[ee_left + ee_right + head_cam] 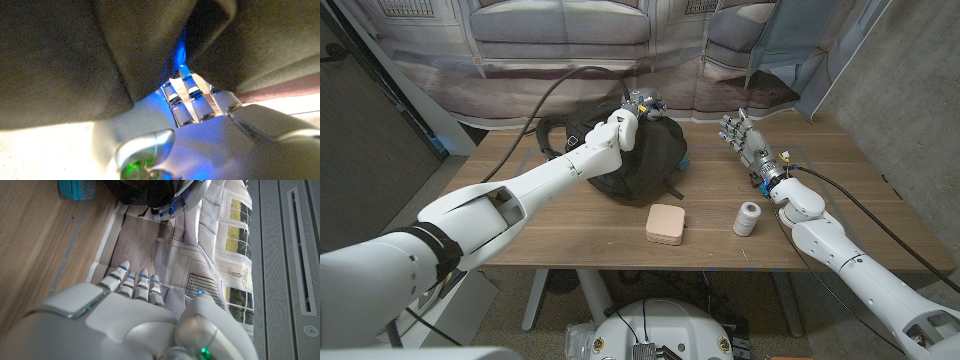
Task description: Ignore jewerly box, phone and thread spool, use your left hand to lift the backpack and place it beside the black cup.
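Left hand is at the top of the backpack, which sits just behind the jewelry box; right hand open, idle; loose fabric could slip free when lifted.

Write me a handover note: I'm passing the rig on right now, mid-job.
Left hand: fingers partly open at the top of the backpack; the left wrist view shows them dug into a fold of the fabric.
Right hand: open and holding nothing, to the right of the backpack.
Backpack: at the table's far middle, apparently not lifted yet.
Box and spool: near edge, untouched; leave them.
Done: hand brought to the backpack.
Left: grasp it, lift it and set it beside the black cup.
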Robot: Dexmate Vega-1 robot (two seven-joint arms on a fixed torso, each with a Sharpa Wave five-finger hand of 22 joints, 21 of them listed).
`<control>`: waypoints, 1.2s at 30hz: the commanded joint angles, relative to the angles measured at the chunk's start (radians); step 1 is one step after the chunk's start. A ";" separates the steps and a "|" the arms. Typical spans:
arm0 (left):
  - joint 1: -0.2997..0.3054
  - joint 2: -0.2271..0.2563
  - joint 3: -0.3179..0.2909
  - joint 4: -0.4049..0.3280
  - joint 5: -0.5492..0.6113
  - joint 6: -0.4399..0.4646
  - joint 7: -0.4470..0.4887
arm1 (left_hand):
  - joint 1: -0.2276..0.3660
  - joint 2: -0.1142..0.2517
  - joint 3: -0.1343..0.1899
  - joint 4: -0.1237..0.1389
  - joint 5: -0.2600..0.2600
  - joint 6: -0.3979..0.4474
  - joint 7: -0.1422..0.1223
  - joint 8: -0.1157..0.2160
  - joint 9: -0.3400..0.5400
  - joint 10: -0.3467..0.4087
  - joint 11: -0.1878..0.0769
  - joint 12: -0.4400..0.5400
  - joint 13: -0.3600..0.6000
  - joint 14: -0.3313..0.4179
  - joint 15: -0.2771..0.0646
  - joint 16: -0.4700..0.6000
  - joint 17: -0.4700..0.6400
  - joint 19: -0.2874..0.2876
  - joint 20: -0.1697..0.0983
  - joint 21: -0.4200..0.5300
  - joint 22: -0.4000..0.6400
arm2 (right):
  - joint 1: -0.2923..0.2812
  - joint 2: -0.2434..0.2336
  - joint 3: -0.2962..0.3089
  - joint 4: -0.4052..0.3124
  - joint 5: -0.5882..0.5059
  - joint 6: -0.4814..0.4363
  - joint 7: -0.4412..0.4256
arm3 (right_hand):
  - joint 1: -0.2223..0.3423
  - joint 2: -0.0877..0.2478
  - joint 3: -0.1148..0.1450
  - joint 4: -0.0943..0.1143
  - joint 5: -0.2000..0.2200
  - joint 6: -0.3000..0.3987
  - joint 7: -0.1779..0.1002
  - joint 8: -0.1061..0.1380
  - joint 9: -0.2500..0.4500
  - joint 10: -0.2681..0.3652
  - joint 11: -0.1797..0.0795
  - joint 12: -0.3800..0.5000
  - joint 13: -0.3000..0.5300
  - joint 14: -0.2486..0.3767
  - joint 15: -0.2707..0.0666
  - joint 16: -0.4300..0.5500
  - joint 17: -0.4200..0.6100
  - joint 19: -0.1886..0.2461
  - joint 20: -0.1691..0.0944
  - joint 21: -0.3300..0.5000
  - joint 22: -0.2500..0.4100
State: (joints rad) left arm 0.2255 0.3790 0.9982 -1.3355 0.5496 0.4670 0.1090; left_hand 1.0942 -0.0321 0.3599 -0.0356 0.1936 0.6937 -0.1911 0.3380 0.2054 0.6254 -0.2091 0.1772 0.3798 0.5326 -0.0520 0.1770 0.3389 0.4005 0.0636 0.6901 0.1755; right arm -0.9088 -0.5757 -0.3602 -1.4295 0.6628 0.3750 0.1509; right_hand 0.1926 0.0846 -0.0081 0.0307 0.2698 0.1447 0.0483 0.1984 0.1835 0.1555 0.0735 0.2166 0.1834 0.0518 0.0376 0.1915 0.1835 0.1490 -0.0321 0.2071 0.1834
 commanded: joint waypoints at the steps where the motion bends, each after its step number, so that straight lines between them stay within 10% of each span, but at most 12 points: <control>1: -0.014 -0.003 0.007 0.019 0.003 -0.021 -0.007 | -0.021 -0.006 -0.010 0.005 0.011 -0.035 -0.003 -0.020 0.002 -0.051 0.000 0.000 -0.012 -0.049 -0.096 0.005 -0.014 -0.034 0.013 -0.025 0.001 | 0.000 0.002 -0.001 -0.004 -0.007 -0.001 -0.012 | 0.005 0.003 -0.009 0.003 -0.002 0.007 -0.004 -0.002 0.004 0.011 -0.004 0.000 0.004 0.008 0.000 -0.004 0.002 0.008 0.001 0.000 0.006; 18: -0.047 0.009 0.013 0.017 -0.017 -0.048 -0.099 | -0.132 -0.051 -0.081 0.047 0.053 -0.197 0.009 -0.101 0.005 -0.221 0.025 0.007 -0.062 -0.225 -0.048 0.008 -0.079 -0.175 0.087 -0.144 0.000 | 0.015 0.015 -0.008 0.017 -0.006 0.001 -0.007 | 0.006 0.003 -0.010 0.003 -0.003 0.008 -0.007 -0.002 0.004 0.012 -0.002 0.000 0.004 0.008 0.001 -0.004 0.002 0.009 0.002 0.000 0.006; 36: -0.037 0.043 0.004 -0.089 0.032 0.009 -0.129 | -0.202 -0.072 -0.119 0.079 0.075 -0.228 0.024 -0.116 0.005 -0.256 0.047 0.014 -0.077 -0.248 -0.025 0.016 -0.099 -0.197 0.107 -0.177 0.001 | 0.004 0.009 0.001 0.007 0.000 0.005 -0.008 | 0.007 0.003 -0.010 0.002 -0.003 0.008 -0.008 -0.002 0.004 0.010 -0.004 -0.001 0.004 0.009 0.000 -0.004 0.002 0.009 0.003 0.001 0.006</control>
State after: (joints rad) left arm 0.1833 0.4013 1.0103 -1.3659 0.5519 0.4446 -0.0034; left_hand 0.9016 -0.1037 0.2452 0.0397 0.2593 0.4660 -0.1661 0.2196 0.2071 0.3700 -0.1572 0.1852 0.3014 0.2812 -0.0410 0.1819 0.2414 0.2040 0.1681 0.5166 0.1753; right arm -0.8979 -0.5639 -0.3652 -1.4154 0.6581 0.3776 0.1440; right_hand 0.1926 0.0846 -0.0165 0.0307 0.2698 0.1484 0.0446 0.1984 0.1835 0.1554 0.0734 0.2166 0.1834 0.0518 0.0376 0.1915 0.1836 0.1526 -0.0285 0.2070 0.1887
